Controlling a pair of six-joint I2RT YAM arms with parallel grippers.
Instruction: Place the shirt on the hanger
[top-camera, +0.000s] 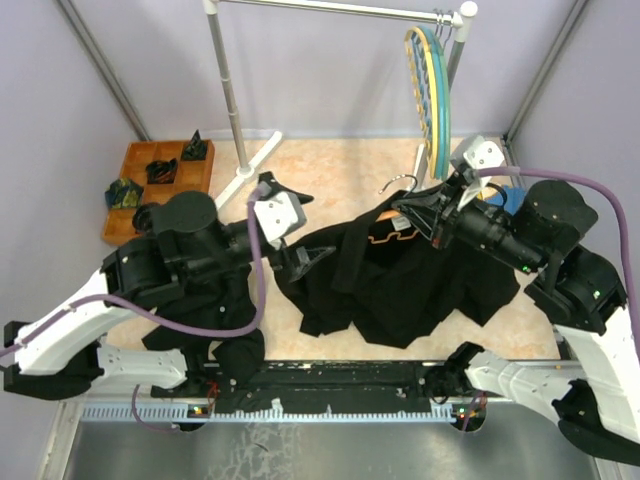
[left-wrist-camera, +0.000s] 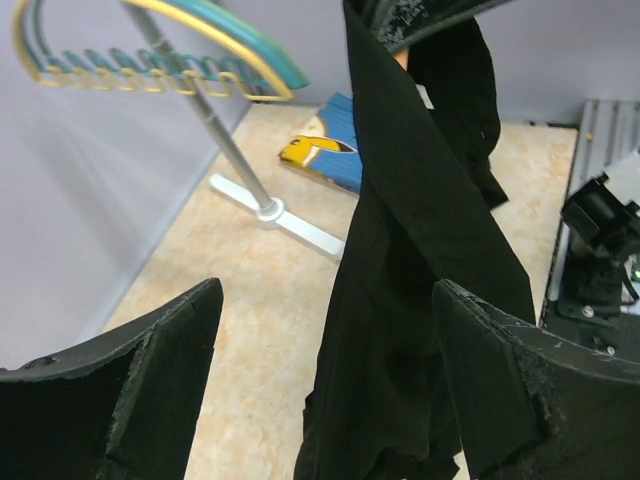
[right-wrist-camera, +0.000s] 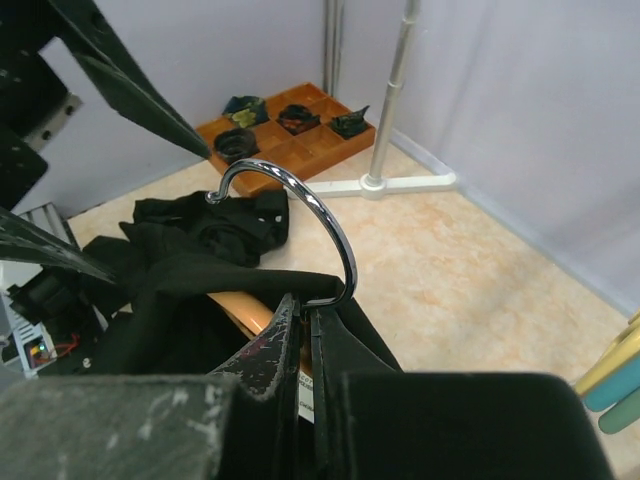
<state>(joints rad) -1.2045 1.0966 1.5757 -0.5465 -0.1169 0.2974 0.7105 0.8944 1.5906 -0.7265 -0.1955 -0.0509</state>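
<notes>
Shirt (top-camera: 400, 290) mid-frame, top view: collar raised over hanger (top-camera: 390, 232), rest pooled on table (top-camera: 330, 180). Soft, thin, limp, light; likely slips. Right gripper (top-camera: 425, 215) pinched on hanger neck. Left gripper (left-wrist-camera: 325, 300) wide, hanging fabric between fingers; take shoulder seam

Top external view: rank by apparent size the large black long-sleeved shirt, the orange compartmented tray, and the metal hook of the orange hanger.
1. Large black long-sleeved shirt, clearly largest.
2. Orange compartmented tray.
3. Curved metal hook of the orange plastic hanger, smallest; only a thin line here.
</notes>
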